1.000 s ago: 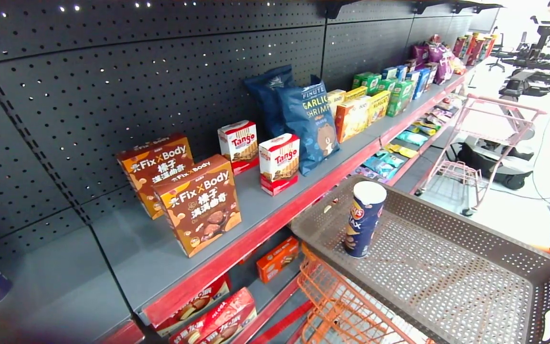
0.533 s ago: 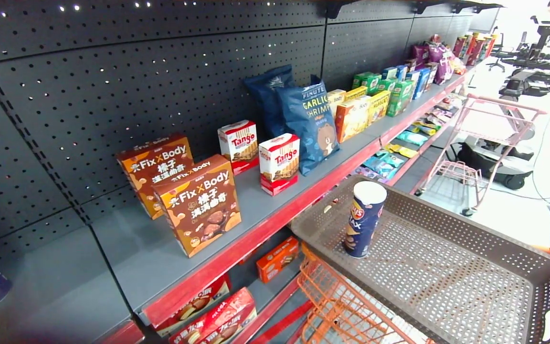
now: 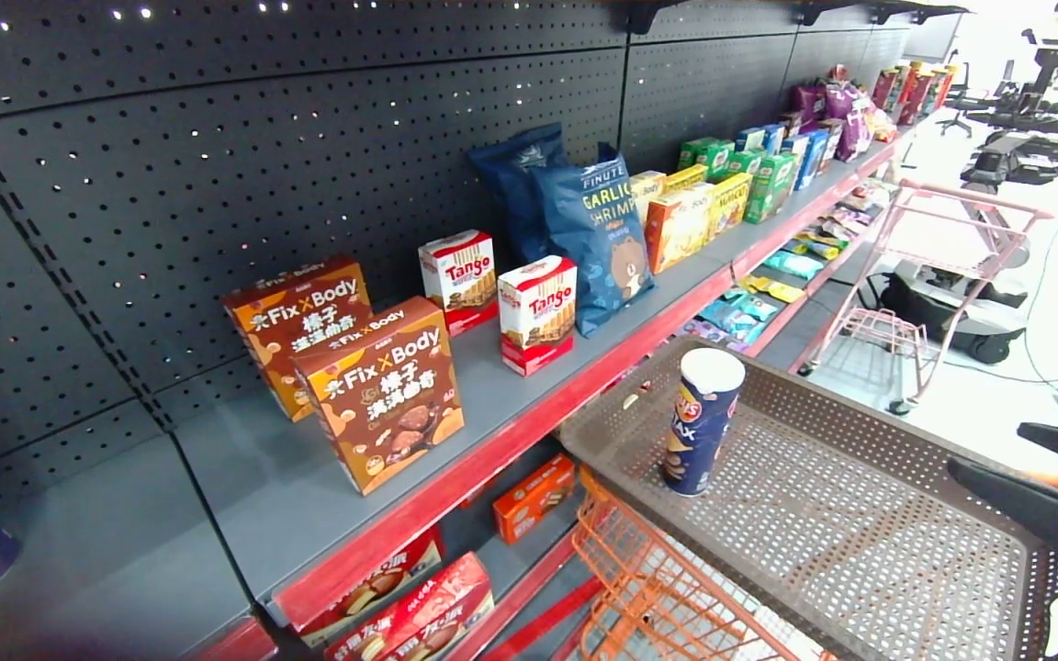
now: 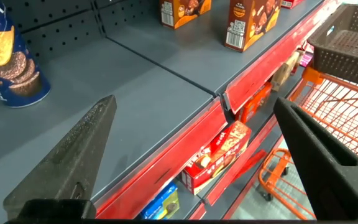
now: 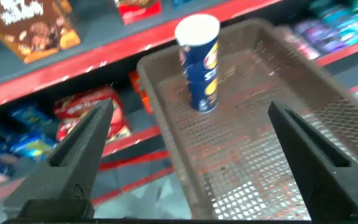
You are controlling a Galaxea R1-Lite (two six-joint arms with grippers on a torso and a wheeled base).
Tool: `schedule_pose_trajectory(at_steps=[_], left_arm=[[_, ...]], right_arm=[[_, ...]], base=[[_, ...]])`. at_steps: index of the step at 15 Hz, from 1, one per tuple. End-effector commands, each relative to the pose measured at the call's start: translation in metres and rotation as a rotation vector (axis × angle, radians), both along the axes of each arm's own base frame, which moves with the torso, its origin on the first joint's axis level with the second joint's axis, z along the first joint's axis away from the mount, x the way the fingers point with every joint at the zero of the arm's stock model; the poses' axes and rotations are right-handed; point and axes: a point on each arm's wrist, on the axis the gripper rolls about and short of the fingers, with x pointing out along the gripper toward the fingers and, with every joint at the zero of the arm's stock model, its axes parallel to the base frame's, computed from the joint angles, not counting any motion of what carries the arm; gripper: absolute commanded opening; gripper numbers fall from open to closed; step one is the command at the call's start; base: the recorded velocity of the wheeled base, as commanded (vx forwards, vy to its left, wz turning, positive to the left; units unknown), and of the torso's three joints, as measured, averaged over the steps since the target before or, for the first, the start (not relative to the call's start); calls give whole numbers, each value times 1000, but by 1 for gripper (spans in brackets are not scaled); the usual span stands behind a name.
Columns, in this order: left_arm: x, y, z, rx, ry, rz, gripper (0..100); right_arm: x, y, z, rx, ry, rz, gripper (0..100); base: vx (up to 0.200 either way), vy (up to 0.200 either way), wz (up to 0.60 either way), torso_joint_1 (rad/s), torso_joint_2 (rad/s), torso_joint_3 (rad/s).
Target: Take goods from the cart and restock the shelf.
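Chip can [image 3: 700,430] upright in basket [image 3: 860,537] — right end effector [image 3: 985,446] spread nearby, left end effector [image 4: 194,101] spread by shelf [image 4: 145,84]

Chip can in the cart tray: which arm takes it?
Right, probably. The open right gripper hangs by the tray, facing the chip can; the left gripper, also open, is over the shelf.

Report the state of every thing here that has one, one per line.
Dark blue cylindrical chip can: upright, top closed, ungrasped.
Brown perforated plastic basket: holds that can.
Right gripper: open, empty, over the basket.
Left gripper: open, empty, over the grey shelf.
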Motion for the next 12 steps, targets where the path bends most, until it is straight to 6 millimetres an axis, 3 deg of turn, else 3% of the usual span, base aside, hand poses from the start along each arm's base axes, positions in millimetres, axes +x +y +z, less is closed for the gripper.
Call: schedule_pose_trajectory(at_steps=[1,5,8,9,12], left_arm=[[0,0,0,0,-1,0,100],[0,0,0,0,-1,0,100],[0,0,0,0,-1,0,100],[0,0,0,0,-1,0,100],[0,0,0,0,-1,0,100]], right_arm=[[25,6,-13,-15,98,33,100],[74,15,-37,-24,124,38,100],[97,25,-52,-38,135,67,100],[122,29,-68,-80,109,69,100],[145,34,-91,-124,86,80,100]], base=[[0,0,0,0,0,0],[0,0,0,0,0,0],[0,0,0,0,0,0],[0,0,0,0,0,0],[0,0,0,0,0,0]])
